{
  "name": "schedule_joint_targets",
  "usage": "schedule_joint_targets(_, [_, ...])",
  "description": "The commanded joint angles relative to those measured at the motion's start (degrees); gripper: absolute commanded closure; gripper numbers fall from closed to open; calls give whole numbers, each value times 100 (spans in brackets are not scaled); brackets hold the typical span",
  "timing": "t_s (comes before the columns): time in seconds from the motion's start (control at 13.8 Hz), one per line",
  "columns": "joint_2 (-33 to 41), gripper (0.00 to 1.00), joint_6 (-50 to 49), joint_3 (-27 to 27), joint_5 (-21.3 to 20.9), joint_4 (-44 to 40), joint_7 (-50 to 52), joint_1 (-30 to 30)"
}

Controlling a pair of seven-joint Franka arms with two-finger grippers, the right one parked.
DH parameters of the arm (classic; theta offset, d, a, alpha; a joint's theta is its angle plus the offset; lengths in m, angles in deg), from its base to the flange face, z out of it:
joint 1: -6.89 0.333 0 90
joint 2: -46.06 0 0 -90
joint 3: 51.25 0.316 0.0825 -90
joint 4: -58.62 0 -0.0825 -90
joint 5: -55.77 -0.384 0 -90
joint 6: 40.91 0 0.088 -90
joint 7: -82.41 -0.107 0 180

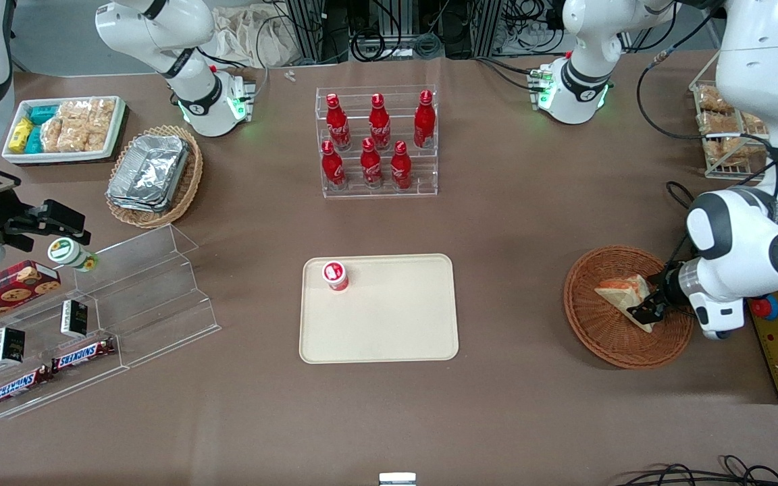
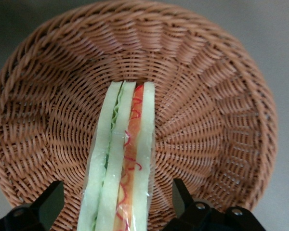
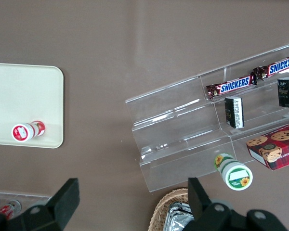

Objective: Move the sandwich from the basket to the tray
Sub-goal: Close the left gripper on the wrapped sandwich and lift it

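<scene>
The sandwich (image 1: 622, 293) (image 2: 123, 159), a plastic-wrapped wedge of pale bread with green and red-orange filling, lies in the reddish-brown wicker basket (image 1: 588, 327) (image 2: 207, 96) at the working arm's end of the table. My gripper (image 1: 647, 312) (image 2: 116, 190) is down in the basket and open. One finger (image 2: 50, 197) stands on each side of the sandwich, with a gap between each finger and the bread. The cream tray (image 1: 396, 324) lies flat mid-table, toward the parked arm from the basket.
A small red-and-white bottle (image 1: 335, 275) stands on the tray near one corner. A clear rack of red cola bottles (image 1: 377, 145) stands farther from the front camera than the tray. A clear stepped shelf with snacks (image 1: 125, 304) and a tan foil-container basket (image 1: 154, 175) lie toward the parked arm's end.
</scene>
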Motion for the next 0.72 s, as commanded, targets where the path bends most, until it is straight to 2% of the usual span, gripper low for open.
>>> schedule_joint_targets(0.0, [-132, 15, 466, 3, -86, 176, 175, -49])
schedule_joint_targets(0.07, [-211, 50, 529, 3, -86, 194, 184, -58])
schedule_joint_targets(0.14, [-282, 79, 538, 11, -138, 186, 184, -50])
schedule_joint_targets(0.22, [-282, 98, 538, 11, -278, 186, 184, -41])
schedule_joint_targets(0.51, [-2, 100, 442, 11, -340, 151, 88, 3])
schedule_joint_targets(0.65, [445, 100, -283, 3, -376, 55, -393, 73])
